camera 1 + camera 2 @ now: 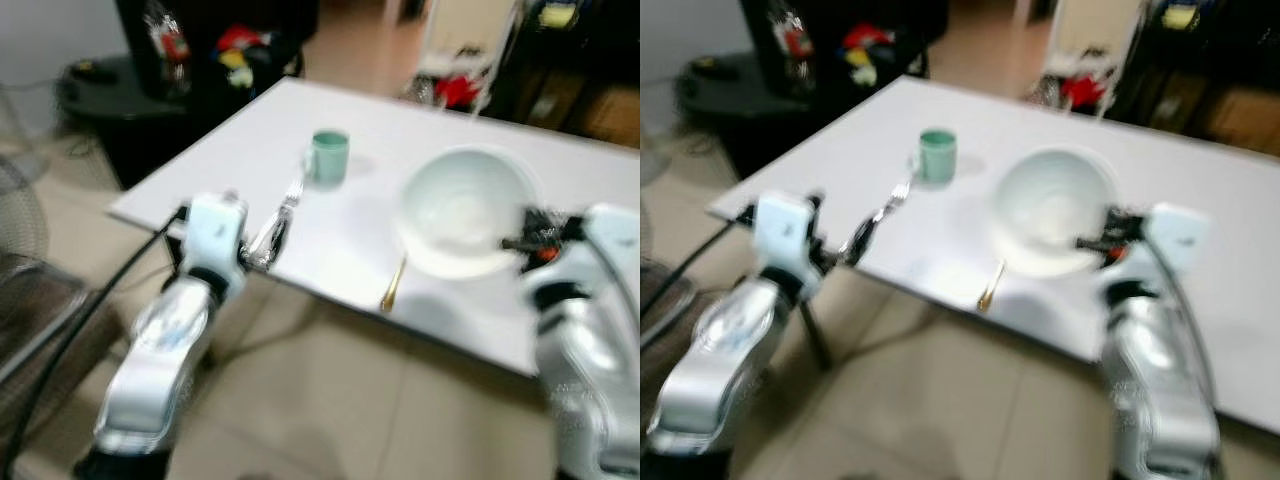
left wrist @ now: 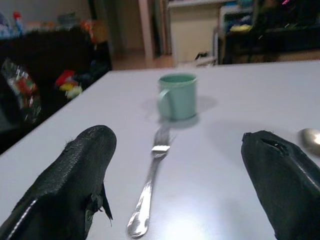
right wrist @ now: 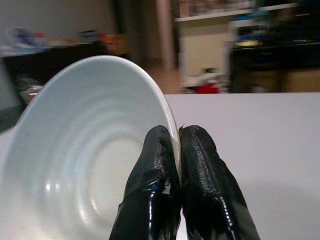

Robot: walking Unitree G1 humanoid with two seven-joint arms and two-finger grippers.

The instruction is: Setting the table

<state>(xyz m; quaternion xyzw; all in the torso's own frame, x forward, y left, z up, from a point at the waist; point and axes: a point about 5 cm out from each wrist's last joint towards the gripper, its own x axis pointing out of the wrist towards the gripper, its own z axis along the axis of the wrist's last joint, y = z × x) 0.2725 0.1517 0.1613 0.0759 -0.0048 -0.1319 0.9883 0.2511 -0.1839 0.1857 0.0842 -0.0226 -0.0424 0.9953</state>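
On the white table (image 1: 240,150) stands a green mug (image 1: 328,156); a wide white bowl (image 1: 462,210) is held up above the table. A silver fork (image 1: 283,215) lies in front of the mug, its handle reaching the table's near edge. A gold spoon (image 1: 393,284) lies by the edge in front of the bowl. My left gripper (image 2: 175,142) is open well above the table edge, with the fork (image 2: 150,185) lying on the table below, untouched. My right gripper (image 3: 177,131) is shut on the bowl's (image 3: 90,165) near right rim, one finger inside and one outside.
I stand at the table's near edge over a tiled floor (image 1: 330,400). A black round stand (image 1: 100,90) and dark shelves with colourful clutter (image 1: 235,50) lie beyond the far left corner. A wire fan (image 1: 20,210) is at my left.
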